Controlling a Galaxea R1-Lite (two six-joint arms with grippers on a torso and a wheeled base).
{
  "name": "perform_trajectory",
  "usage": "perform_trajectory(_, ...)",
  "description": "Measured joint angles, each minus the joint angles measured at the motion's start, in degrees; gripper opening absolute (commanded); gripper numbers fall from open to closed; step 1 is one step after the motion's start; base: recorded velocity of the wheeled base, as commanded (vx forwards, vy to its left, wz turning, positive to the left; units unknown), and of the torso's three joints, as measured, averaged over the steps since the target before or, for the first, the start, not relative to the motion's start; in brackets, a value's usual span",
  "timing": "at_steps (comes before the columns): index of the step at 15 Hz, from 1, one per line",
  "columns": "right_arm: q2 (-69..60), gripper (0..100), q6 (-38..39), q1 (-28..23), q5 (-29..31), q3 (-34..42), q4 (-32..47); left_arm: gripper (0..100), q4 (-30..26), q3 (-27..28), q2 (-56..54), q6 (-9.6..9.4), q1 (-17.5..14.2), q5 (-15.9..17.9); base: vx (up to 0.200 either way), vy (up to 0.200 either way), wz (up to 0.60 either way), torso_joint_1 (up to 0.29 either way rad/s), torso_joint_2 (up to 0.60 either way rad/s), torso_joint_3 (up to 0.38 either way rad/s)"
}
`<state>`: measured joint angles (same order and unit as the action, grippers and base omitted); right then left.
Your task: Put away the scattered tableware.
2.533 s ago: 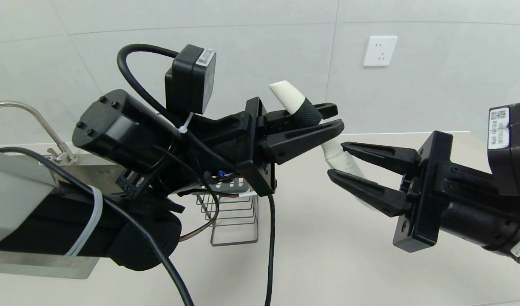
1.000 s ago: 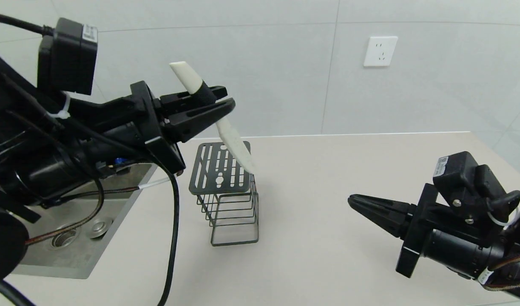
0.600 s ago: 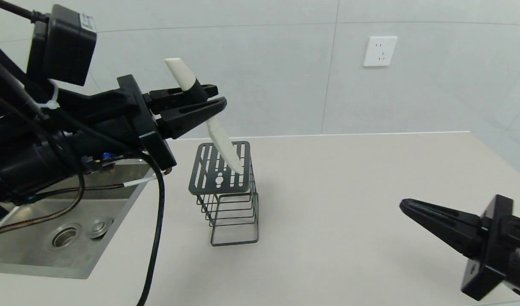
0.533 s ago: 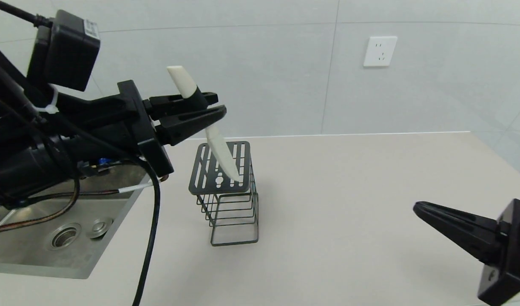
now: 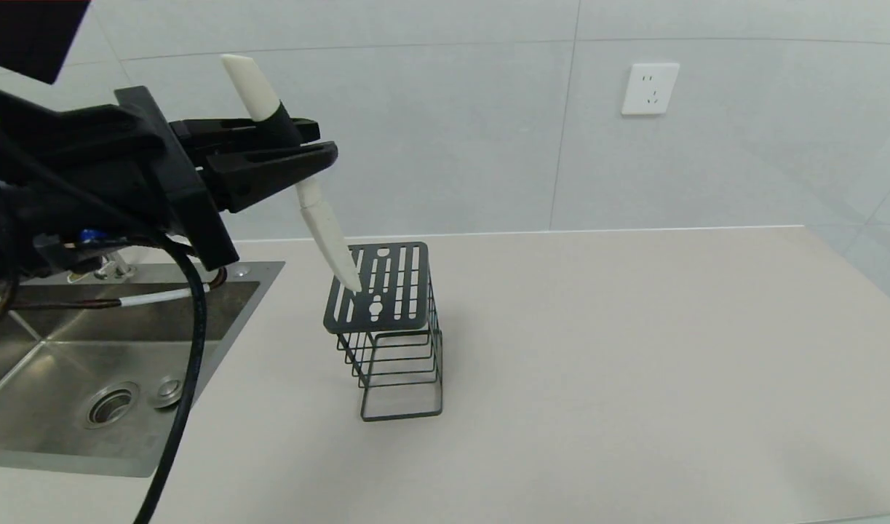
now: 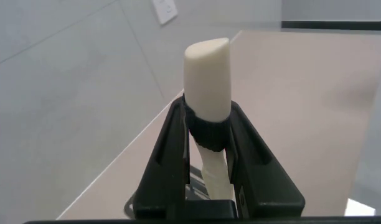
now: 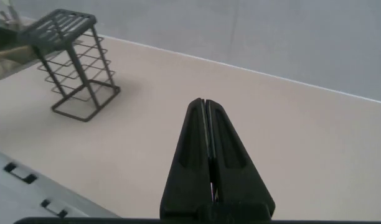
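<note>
White utensil [image 5: 324, 229] held over slotted rack [image 5: 383, 287] by L arm; insertion step.
Counter [image 5: 597, 349] w/ sink [image 5: 66, 364] on robot's left; the rack stands near the sink's edge. L gripper [image 5: 327, 142] is clamped on the utensil's black collar, shaft tilted, pointed tip at the top plate's left slots; contact can't be told. R gripper [image 7: 203, 106] is closed, empty, over the counter well apart from the rack. Judgement: bring shaft nearer vertical, line tip w/ one slot, lower slowly, and release only once guided. A tilted entry may jam or tip the rack.
</note>
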<state>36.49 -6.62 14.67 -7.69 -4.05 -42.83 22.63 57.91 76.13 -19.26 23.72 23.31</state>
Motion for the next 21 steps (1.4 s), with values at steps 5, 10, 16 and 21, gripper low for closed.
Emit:
perform_trajectory(5, -21.88, 0, -1.78, -8.63, -0.38, 3.15, 12.47, 0, 4.28, 2.6, 5.88, 0.52, 3.47, -11.72, 0.0, 0.0, 0.0, 0.0, 0.0, 0.0)
perform_trajectory(10, -29.85, 0, -1.58, -5.68, -0.45, 3.94, 23.28, 0, 11.67, 5.07, 12.62, 4.79, 4.25, -12.53, 0.0, 0.0, 0.0, 0.0, 0.0, 0.0)
perform_trajectory(16, -31.72, 0, -5.1, 2.11, -1.22, 4.05, 32.62, 0, 14.26, 3.54, 13.17, 5.01, 4.3, -10.56, 0.0, 0.0, 0.0, 0.0, 0.0, 0.0)
perform_trajectory(21, -35.91, 0, 4.38, 2.86, 7.56, 4.05, 42.45, 0, 16.68, 2.29, 14.19, 5.1, 4.3, -9.94, 0.0, 0.0, 0.0, 0.0, 0.0, 0.0)
